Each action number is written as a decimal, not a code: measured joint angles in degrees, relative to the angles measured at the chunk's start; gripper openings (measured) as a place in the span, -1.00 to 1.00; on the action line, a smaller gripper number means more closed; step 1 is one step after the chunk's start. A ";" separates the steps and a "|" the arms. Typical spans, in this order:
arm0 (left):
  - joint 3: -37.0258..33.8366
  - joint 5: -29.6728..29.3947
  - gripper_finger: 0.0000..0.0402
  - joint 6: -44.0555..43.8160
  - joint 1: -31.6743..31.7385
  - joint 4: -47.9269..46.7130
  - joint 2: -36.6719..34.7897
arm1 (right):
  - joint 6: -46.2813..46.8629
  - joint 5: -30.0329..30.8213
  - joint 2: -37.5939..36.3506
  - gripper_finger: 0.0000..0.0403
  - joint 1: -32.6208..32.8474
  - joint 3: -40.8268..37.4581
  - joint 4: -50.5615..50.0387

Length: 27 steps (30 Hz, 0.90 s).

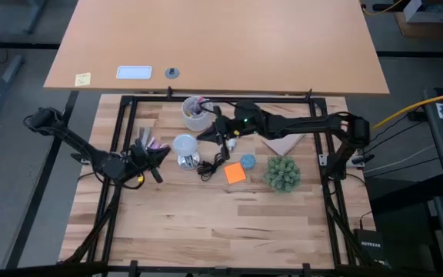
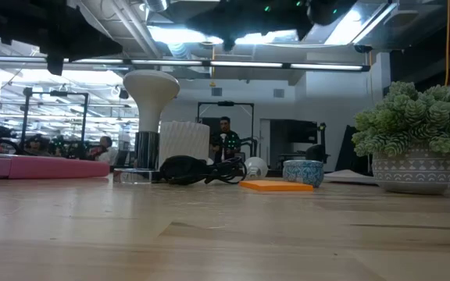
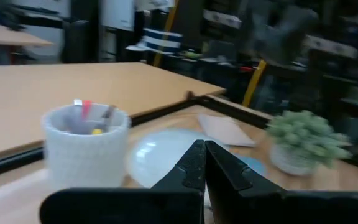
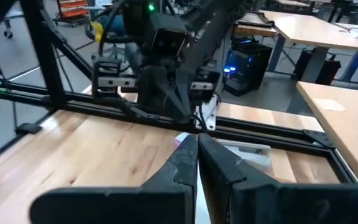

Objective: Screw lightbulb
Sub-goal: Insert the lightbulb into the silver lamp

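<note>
Left gripper (image 1: 162, 156) shut beside lightbulb (image 1: 184, 144); no readable labels.

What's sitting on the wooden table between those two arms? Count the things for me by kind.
Lightbulb, standing in the silver socket: 1
Silver socket with black cord: 1
Pale cup of pens: 1
Orange sticky pad: 1
Small blue bowl: 1
Potted plant: 1
Pink case: 1
Tan card: 1
Small white bulb: 1
Total: 9
</note>
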 joint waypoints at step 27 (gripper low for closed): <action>0.00 14.20 -1.00 0.43 -3.75 -0.98 0.07 | 0.60 6.06 5.47 -0.91 -4.77 -6.23 6.69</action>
